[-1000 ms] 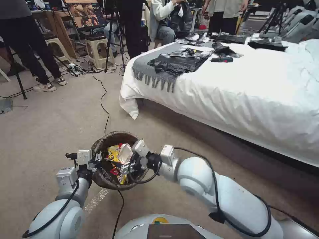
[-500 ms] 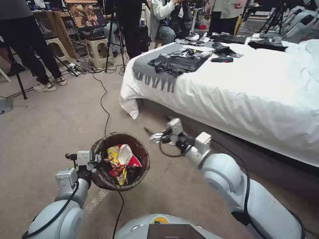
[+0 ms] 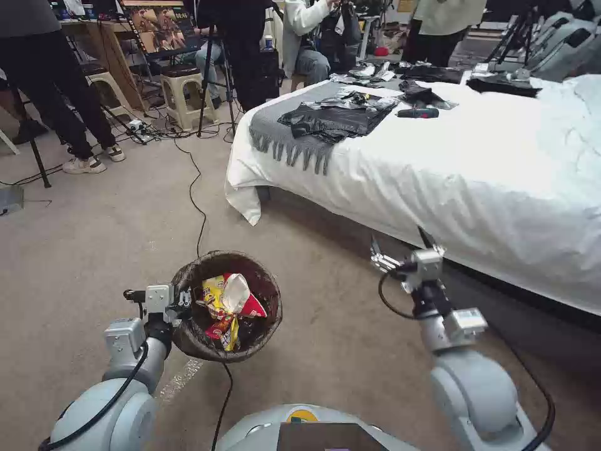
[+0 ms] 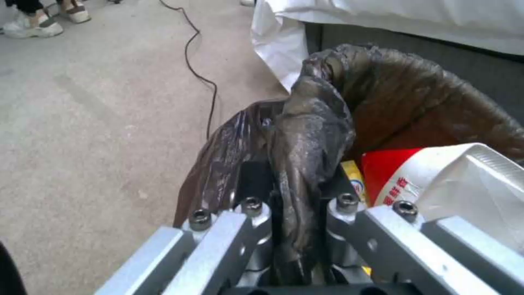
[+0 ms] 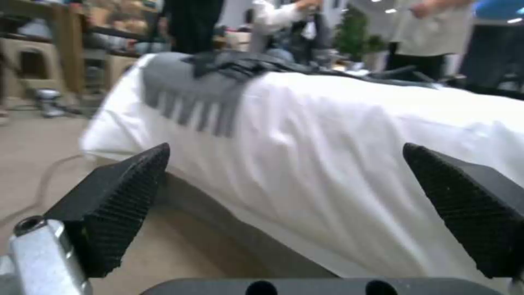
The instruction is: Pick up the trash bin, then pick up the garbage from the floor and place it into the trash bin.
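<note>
Left gripper (image 3: pixel 183 299) is clamped on the bag-wrapped rim of the trash bin (image 3: pixel 263 282) at its 9 o'clock edge, holding it off the carpet (image 3: pixel 94 238); in the left wrist view the fingers (image 4: pixel 248 229) pinch the dark liner. Inside lies the garbage (image 3: pixel 228 307), yellow and red wrappers with a white scrap. Off at 3 o'clock from the bin, the right gripper (image 3: pixel 404 247) hangs empty beside the bed (image 3: pixel 501 188), jaws spread wide. No litter shows on the visible floor, so the collecting looks largely done.

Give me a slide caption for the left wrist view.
Left claw clamps the brown-bagged rim of the round trash bin.
</note>
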Robot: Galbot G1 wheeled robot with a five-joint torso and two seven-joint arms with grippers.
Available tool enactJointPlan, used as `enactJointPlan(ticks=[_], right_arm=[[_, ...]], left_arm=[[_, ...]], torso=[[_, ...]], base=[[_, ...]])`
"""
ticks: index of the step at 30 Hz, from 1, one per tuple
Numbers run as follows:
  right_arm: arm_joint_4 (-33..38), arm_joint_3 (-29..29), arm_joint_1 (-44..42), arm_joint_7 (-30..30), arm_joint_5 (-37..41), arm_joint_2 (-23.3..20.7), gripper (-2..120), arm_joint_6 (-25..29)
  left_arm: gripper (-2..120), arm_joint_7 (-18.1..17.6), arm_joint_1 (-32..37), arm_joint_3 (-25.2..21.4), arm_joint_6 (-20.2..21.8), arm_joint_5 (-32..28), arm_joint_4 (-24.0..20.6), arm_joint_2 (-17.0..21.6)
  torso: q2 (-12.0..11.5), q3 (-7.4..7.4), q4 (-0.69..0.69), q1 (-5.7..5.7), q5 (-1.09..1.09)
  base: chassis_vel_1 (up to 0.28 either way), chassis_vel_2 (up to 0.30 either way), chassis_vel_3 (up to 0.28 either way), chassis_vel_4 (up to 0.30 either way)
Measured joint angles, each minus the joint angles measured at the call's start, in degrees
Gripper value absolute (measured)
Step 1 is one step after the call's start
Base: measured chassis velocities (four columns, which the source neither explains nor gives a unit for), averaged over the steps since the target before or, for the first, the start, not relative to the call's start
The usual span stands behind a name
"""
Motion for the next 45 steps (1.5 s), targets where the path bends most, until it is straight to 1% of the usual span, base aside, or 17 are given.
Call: enactJointPlan(ticks=[2,4,5,6,7,10,14,16,19,21,28,45], right_arm=[[-0.17,1.35,-2.84,-0.26,-1.42,1.88,100,2.68],[-0.17,1.35,-2.84,-0.26,-1.42,1.88,100,2.68],[-0.15,3.46,-7.51,-1.49,-2.70,4.77,100,6.08],[-0.29,4.02,-8.66,-1.94,-3.63,5.71,100,7.87],[-0.29,4.02,-8.66,-1.94,-3.63,5.71,100,7.87],[-0.83,4.45,-11.45,-2.30,-5.56,8.11,100,11.21],[-0.71,3.84,-14.53,-1.68,-5.75,9.32,100,12.91],[-0.71,3.30,-15.58,-0.75,-5.92,9.34,100,13.56],[-0.71,1.08,-18.19,3.30,-6.38,8.33,100,15.02],[-0.71,0.18,-19.29,4.41,-7.07,8.25,100,15.60],[-0.95,-0.90,-21.78,4.84,-9.49,9.68,100,17.48],[-1.22,-0.89,-21.68,4.88,-9.19,9.67,100,17.55]], left_arm=[[7,0.16,0.06,-0.02,-0.06,0.03,0.00,0.03],[7,0.16,0.06,-0.02,-0.06,0.03,0.00,0.03],[7,0.38,0.05,-0.20,-0.35,0.42,0.00,0.16],[7,0.58,0.09,-0.30,-0.72,1.10,0.00,0.06],[7,0.58,0.09,-0.30,-0.72,1.10,0.00,0.06],[7,1.16,0.06,-0.66,-1.49,2.52,0.00,-0.31],[7,1.24,-0.42,-0.76,-1.53,2.68,0.00,0.16],[7,1.25,-0.57,-0.77,-1.53,2.65,-0.01,0.19],[7,1.28,-0.94,-0.83,-1.53,2.45,0.00,0.18],[7,1.30,-1.17,-0.91,-1.53,2.33,0.00,0.19],[7,1.38,-1.85,-0.96,-1.05,1.68,0.00,0.07],[7,1.56,-1.10,-0.83,-0.75,1.73,0.00,-0.60]], torso=[[0.00,0.00,-0.01,0.00,-0.01],[0.00,0.00,-0.01,0.00,-0.01],[0.00,0.00,-0.02,0.00,-0.01],[0.00,0.00,0.00,0.00,-0.02],[0.00,0.00,0.00,0.00,-0.02],[0.00,0.00,0.01,0.00,-0.01],[0.00,0.00,-0.01,0.00,-0.02],[0.00,0.00,-0.01,0.00,-0.02],[0.00,0.00,0.00,0.00,-0.02],[0.00,0.00,0.00,0.00,-0.02],[0.00,0.00,0.00,0.00,-0.02],[0.00,0.01,0.00,0.00,-0.01]], base=[[0.000,0.000,0.000,0.000],[0.000,0.000,0.000,0.000],[0.000,0.000,0.000,0.000],[0.000,0.000,0.000,0.000],[0.000,0.000,0.000,0.000],[0.000,0.000,0.000,0.000],[0.000,0.000,0.000,0.000],[0.000,0.000,0.000,0.000],[0.000,0.000,0.000,0.000],[0.000,0.000,0.000,0.000],[0.000,0.000,0.000,0.000],[0.007,0.003,0.002,0.004]])
